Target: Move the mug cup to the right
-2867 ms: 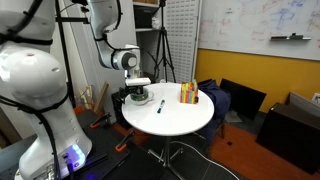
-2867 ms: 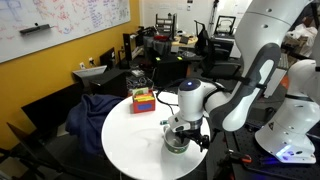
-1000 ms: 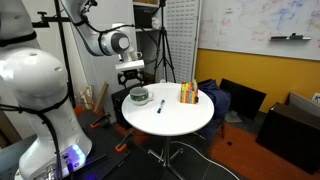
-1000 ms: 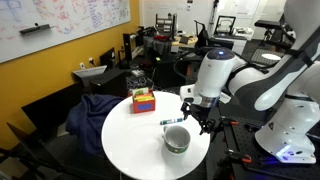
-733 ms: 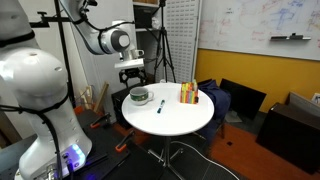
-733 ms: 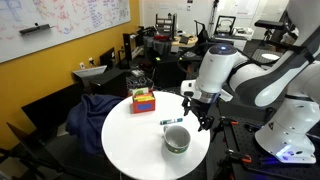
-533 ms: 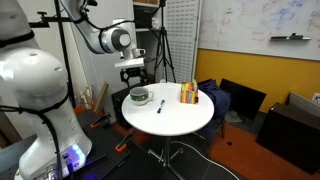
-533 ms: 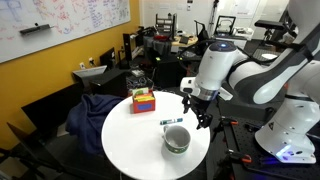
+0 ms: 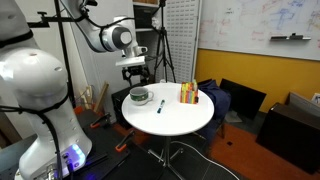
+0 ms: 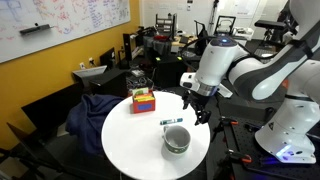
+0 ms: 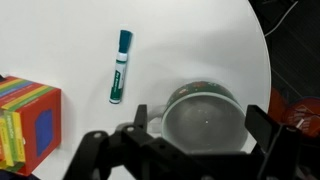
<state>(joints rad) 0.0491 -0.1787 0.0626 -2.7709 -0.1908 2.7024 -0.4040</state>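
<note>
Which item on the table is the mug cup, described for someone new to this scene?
Start at the round white table. Near its edge, beneath the open gripper, sits the mug cup. It is the only squat, round, pale grey-green vessel; its neighbours are a thin marker pen and a striped colourful block.

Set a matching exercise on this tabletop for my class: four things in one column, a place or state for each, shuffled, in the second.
Column one:
1. mug cup
2. marker pen
3. striped block
4. gripper

Column two:
A. lies flat between the two other objects
B. hangs above the table, jaws open
C. sits near the table edge, under the gripper
D. stands beyond the pen from the cup

Pairs: 1-C, 2-A, 3-D, 4-B
</note>
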